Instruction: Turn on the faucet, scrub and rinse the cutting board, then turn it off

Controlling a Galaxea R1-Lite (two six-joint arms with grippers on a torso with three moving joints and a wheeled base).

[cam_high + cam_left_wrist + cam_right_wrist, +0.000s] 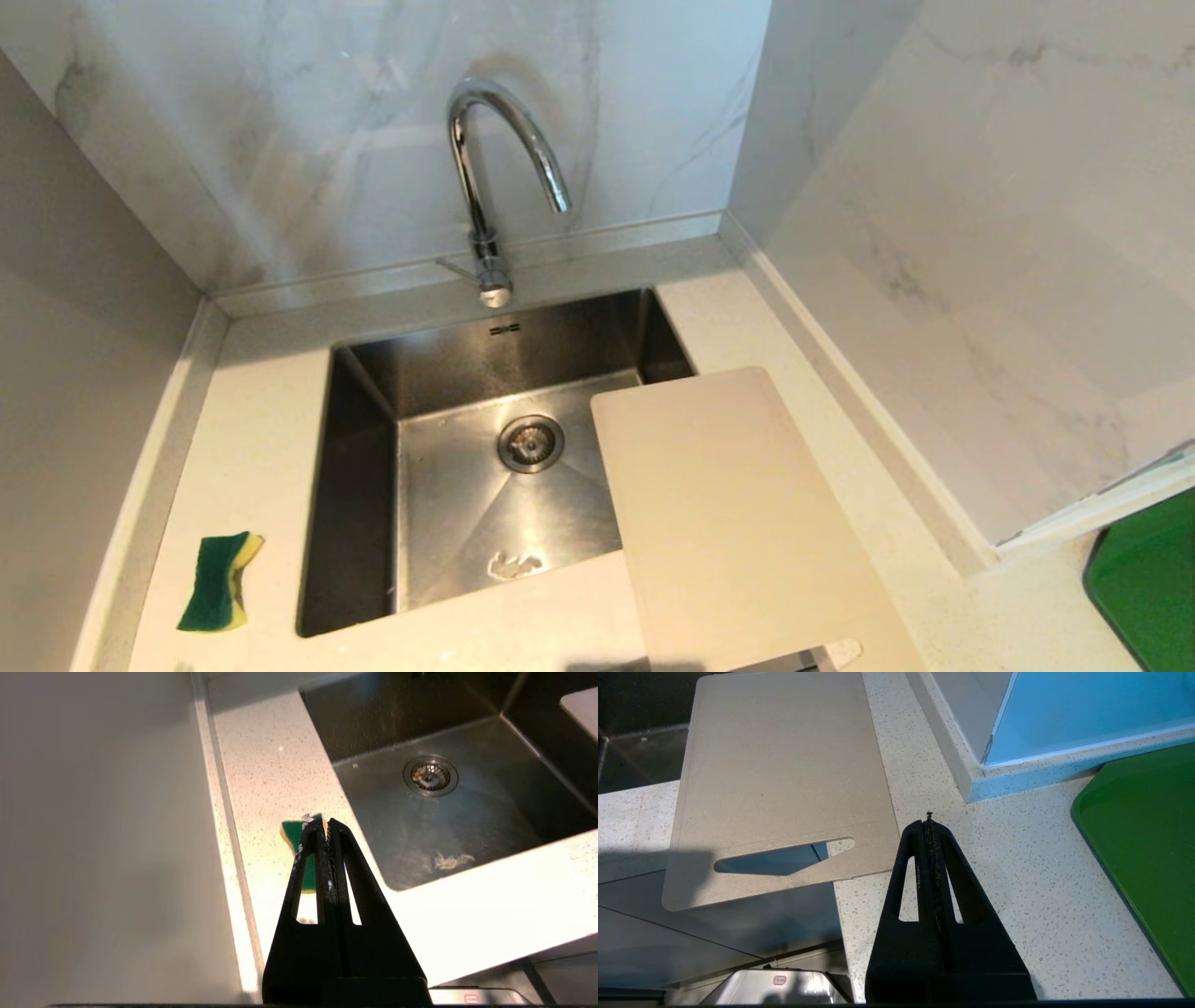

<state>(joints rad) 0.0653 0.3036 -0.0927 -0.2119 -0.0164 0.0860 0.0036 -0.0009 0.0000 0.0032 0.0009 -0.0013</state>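
Chrome glinted on the tall gooseneck faucet (485,168), which stood at the back rim of the square stainless-steel sink (373,485), its arched spout hanging over the basin with no water running. The thin off-white rectangular plastic cutting board (738,523) lay flat on the pale speckled desk (252,448) at the sink's right side, one far corner jutting over the basin and its handle cut-out end reaching past the desk's front edge. A green-and-yellow sponge (219,583) sat on the desk left of the sink, well apart from the board. The left pincer (325,826) hovered above the near left part of the desk with its black fingers clenched together on nothing, the sponge showing just beyond the tips. The right pincer (929,828) was likewise clenched and empty, over bare desk between the board's handle end and a green tray (1148,858). A small pale scrap (515,565) lay on the sink floor near the front wall.
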